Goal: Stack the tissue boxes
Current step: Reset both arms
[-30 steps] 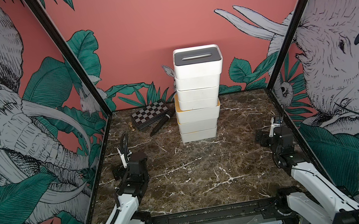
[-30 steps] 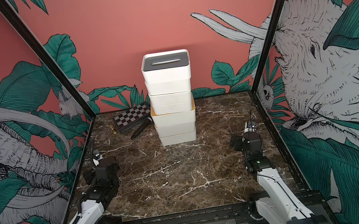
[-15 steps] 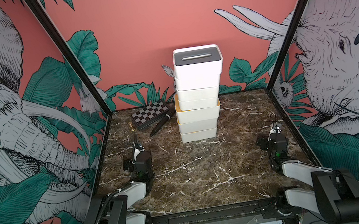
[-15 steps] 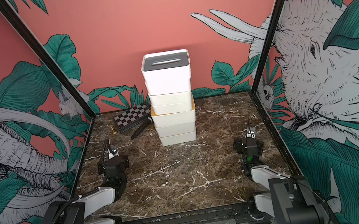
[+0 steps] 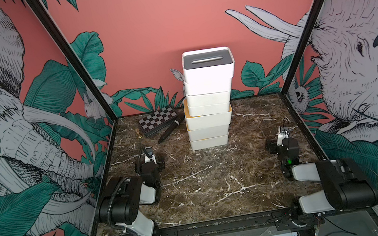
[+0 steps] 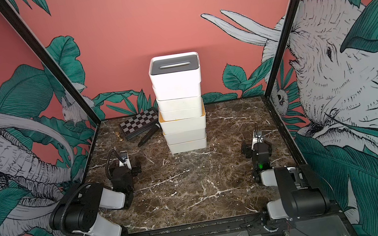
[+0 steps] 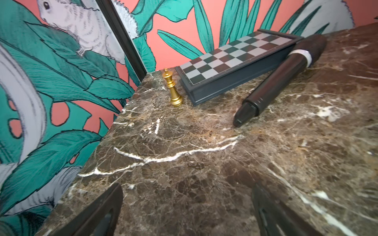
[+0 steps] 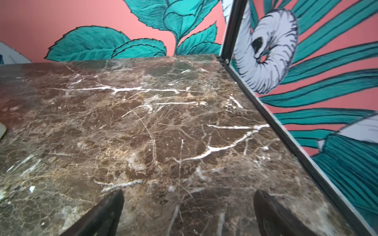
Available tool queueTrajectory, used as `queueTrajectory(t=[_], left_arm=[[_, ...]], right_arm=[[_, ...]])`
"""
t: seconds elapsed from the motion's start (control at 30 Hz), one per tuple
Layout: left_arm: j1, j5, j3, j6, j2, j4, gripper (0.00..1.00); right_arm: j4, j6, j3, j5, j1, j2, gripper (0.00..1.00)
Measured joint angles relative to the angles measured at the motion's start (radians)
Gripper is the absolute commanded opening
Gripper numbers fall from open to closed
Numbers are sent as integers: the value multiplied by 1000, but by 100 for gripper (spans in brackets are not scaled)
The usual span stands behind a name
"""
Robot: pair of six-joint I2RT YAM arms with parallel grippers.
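Centrally, toward the back of the table [image 5: 219, 183], we see the tissue boxes [image 5: 209, 120] [image 6: 184, 124] piled in one upright stack, its base resting on the stone. We count seven white tiers in both top views; whether another sits nested out of sight we cannot tell. What they hold is hidden from us. The top box [image 5: 208, 79] is the tallest, a smooth rounded rectangle with a flat grey lid [image 5: 206, 59] cut by one long oval slot. Lower down, a yellow lid edge [image 5: 185, 110] rings a wider box, and the narrower box above sits within that rim. The tabletop is glossy brown marble with white veins.

Left of the stack lie one flat chessboard case [image 7: 237, 59], black-and-silver checked and shut, one matte black microphone [image 7: 280, 77] just beside it, and one small gold chess piece [image 7: 172, 90] standing upright near the case's corner.

We find the left gripper [image 7: 186, 187] with its dark fingers spread wide over bare marble, holding nothing. The right gripper [image 8: 189, 193] is likewise spread and empty, near the right wall. Both sit well apart from the stack.
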State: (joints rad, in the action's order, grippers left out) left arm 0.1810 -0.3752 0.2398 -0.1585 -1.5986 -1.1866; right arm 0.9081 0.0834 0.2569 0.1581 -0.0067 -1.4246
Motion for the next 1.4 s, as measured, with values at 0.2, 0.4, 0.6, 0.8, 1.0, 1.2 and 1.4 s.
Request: queueTrajectory(t=[0.2,0.4,0.6,0.8,1.0,1.2,1.4], left_arm=[[-40,22,102,26,12,129,100],[-84,51,146,63,18,218,99],[-90,71,146,79,19,262,100],[-91,74,146,84,19,263,100],[-91,80,146,84,19,264,100],[-91,80,146,84,20,264,100],[-91,80,146,84,23,265,100]], right_arm=[[31,-13,40,-23,0,-106,99],[-10,-24,115,-15,11,-106,99],[-48,-37,124,-2,27,-106,99],[-66,-52,126,17,45,-106,99],[-69,-63,126,27,53,-106,99],[-69,-66,126,30,53,-106,99],[-69,-66,126,30,53,-106,99]])
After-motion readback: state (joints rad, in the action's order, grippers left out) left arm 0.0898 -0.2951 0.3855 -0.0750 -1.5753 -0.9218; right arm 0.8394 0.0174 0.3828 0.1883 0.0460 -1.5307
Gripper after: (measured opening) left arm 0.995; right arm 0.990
